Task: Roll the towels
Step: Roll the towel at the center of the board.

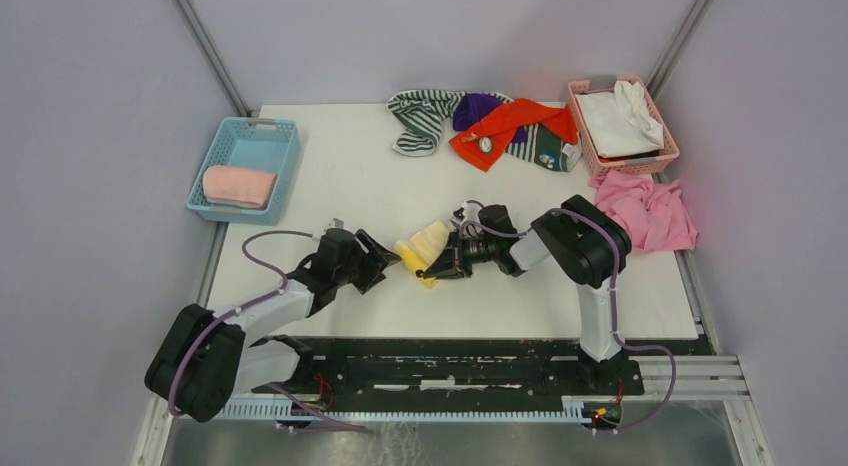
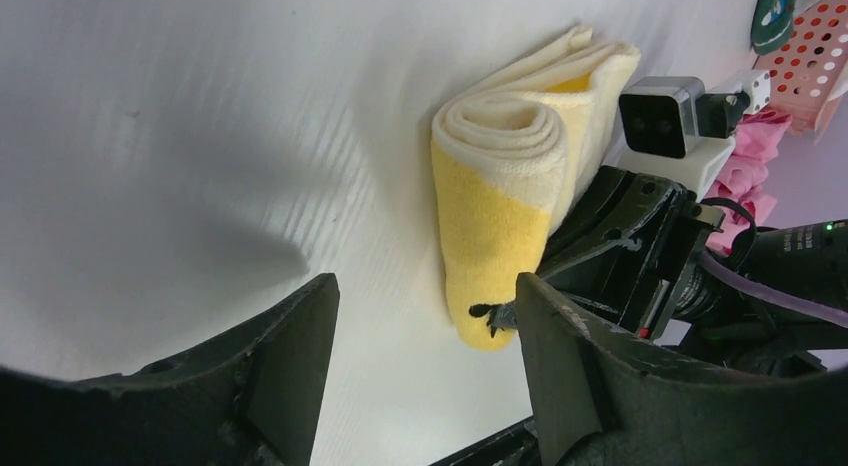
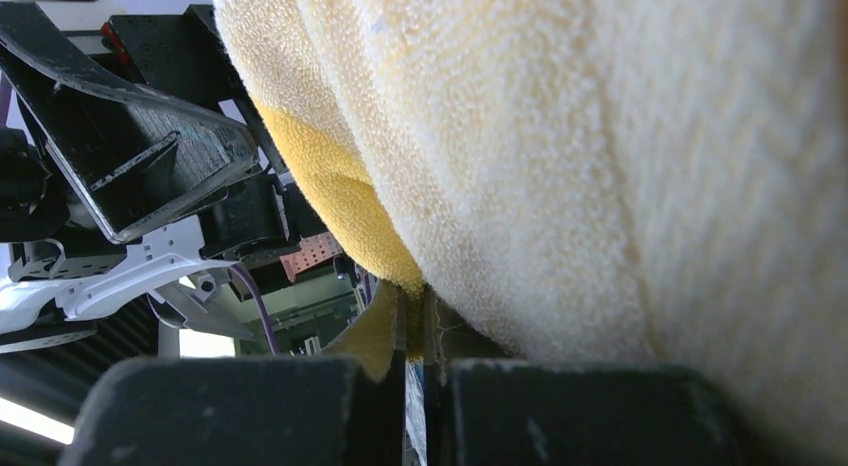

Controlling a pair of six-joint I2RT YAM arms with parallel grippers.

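With the right tool (image 1: 441, 265) clamped on the yellow towel (image 1: 424, 248), close the open left tool (image 1: 383, 258) squarely around the roll to prevent unwinding.

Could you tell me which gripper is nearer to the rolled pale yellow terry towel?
Right. The right gripper is shut on the rolled pale yellow terry towel at its edge; the left gripper stands open just beside it, gripping nothing.
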